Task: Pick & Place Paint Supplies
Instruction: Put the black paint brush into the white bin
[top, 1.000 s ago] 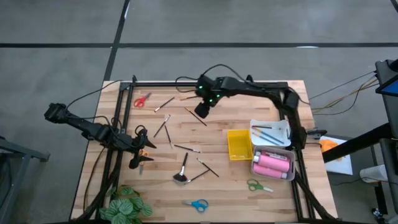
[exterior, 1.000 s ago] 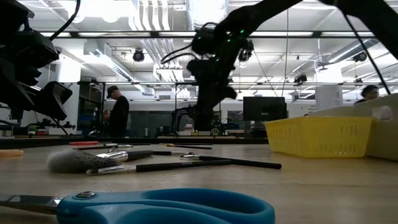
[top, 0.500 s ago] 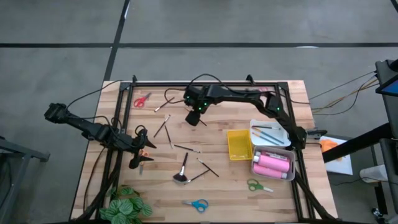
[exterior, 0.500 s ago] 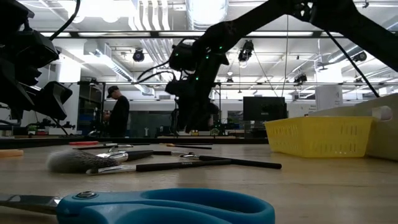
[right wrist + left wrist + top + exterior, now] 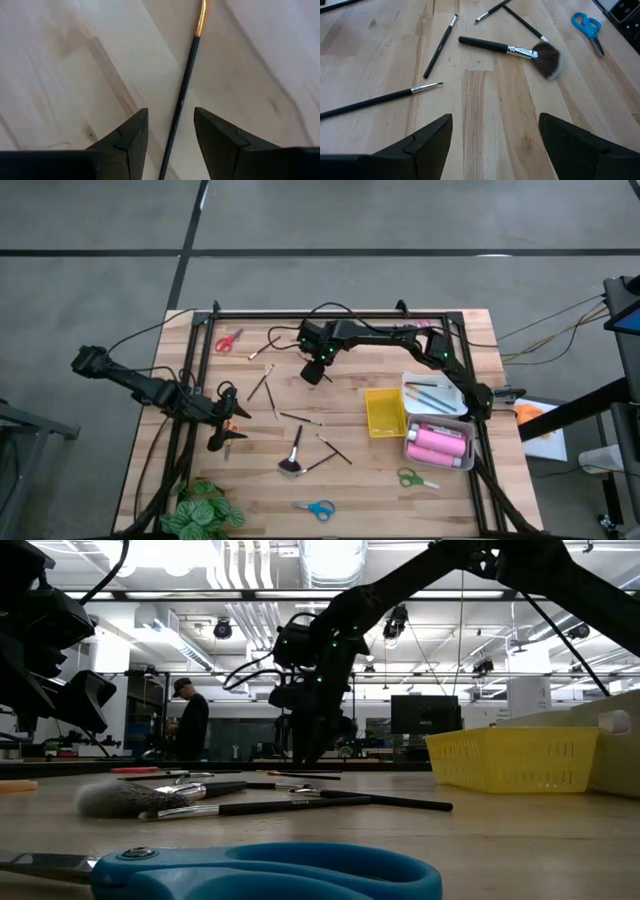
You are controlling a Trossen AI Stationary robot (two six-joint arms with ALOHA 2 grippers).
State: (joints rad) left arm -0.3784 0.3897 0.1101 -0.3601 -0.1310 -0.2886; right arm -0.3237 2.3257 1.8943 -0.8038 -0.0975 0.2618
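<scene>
Dark right tool [image 5: 169,137] parted, straddling thin brush [image 5: 185,90]

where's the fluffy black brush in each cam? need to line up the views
High view: fluffy black brush lies near the table's front middle, bristles toward the front edge.
Low view: left of centre, its grey bristle head on the tabletop.
Left wrist view: upper middle, bristles fanned out.
Right wrist view: not in it.
Shared landmark: the blue scissors, close to the brush.
</scene>
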